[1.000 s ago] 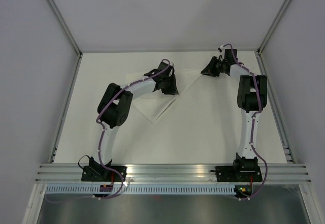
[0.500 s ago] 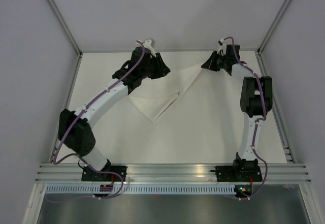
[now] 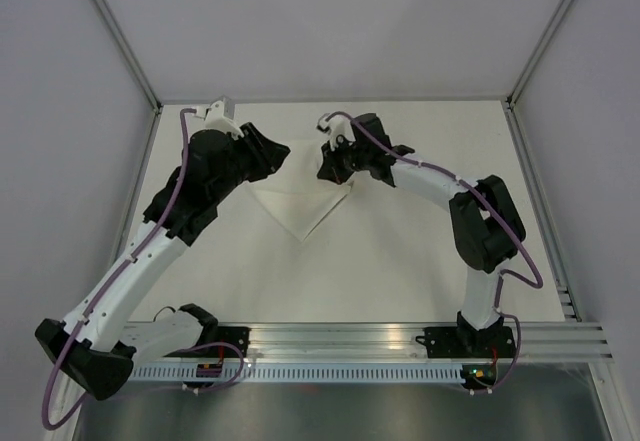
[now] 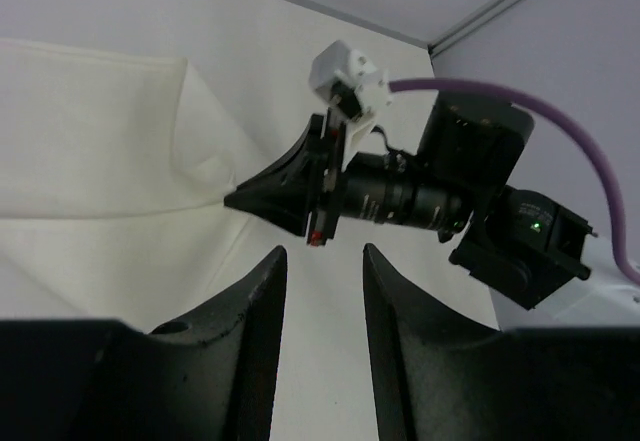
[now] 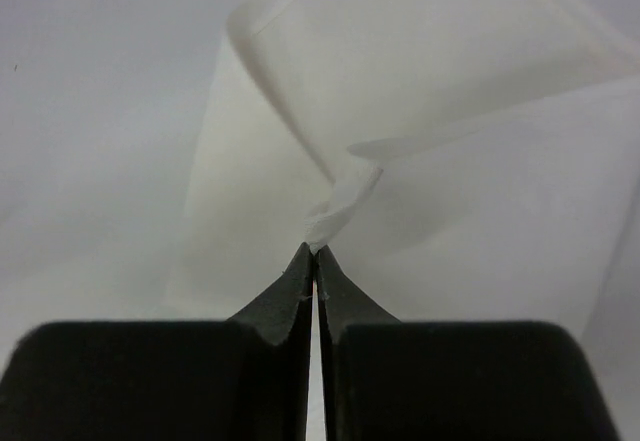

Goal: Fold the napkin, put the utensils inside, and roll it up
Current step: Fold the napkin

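Observation:
The white napkin (image 3: 300,208) lies folded into a triangle on the table's far middle. My right gripper (image 3: 330,169) hangs over its right edge, shut on a twisted corner of the cloth (image 5: 345,196), with the fingertips (image 5: 303,266) pressed together on it. The lifted napkin (image 5: 420,81) spreads out beyond them. My left gripper (image 3: 282,153) is at the napkin's upper left, open and holding nothing. In the left wrist view, bare table shows between its fingers (image 4: 268,281), the napkin (image 4: 90,151) lies to the left, and the right gripper (image 4: 240,201) pinches the cloth just ahead. The utensils are out of view.
The cream table (image 3: 400,261) is boxed in by grey walls with metal posts (image 3: 120,36) at the far corners. An aluminium rail (image 3: 340,339) with both arm bases runs along the near edge. The left arm's elbow (image 3: 80,356) hangs past the near left corner.
My right gripper has shut on the napkin's far right corner and carried it left over the cloth. My left gripper has opened, let go and drawn off to the left.

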You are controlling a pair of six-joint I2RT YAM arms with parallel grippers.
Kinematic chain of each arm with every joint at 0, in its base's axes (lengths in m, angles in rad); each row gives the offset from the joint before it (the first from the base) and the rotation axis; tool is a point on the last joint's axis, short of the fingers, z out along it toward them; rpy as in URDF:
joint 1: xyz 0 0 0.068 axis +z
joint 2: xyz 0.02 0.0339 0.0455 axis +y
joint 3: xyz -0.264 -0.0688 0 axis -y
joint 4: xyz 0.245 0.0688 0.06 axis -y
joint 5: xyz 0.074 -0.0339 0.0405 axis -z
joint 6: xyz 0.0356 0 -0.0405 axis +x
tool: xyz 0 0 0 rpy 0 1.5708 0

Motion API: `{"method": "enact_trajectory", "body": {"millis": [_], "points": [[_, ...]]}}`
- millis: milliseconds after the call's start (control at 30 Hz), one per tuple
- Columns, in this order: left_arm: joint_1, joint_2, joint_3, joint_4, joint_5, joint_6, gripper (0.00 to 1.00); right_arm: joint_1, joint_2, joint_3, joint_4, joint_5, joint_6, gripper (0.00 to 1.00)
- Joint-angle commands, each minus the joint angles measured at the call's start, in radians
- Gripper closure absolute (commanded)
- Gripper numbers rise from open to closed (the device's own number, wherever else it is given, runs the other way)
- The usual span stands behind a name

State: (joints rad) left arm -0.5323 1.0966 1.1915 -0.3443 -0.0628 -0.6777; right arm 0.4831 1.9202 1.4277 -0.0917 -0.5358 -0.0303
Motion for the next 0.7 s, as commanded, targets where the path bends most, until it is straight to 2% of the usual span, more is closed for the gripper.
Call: {"method": "enact_trajectory", "body": {"millis": [0,267,667], "points": [[-0.001,-0.078,-0.041,-0.073,-0.040,-0.105,0.58,0.100,-0.047,-0.065,-0.046,0.066,-0.167,0.95],[-0.001,-0.165,-0.102,-0.107,-0.043,-0.115,0.58,0.256,-0.010,-0.107,-0.097,0.137,-0.290,0.97],[-0.001,-0.179,-0.193,-0.090,-0.023,-0.138,0.57,0.310,0.043,-0.128,-0.102,0.128,-0.313,0.96]]}}
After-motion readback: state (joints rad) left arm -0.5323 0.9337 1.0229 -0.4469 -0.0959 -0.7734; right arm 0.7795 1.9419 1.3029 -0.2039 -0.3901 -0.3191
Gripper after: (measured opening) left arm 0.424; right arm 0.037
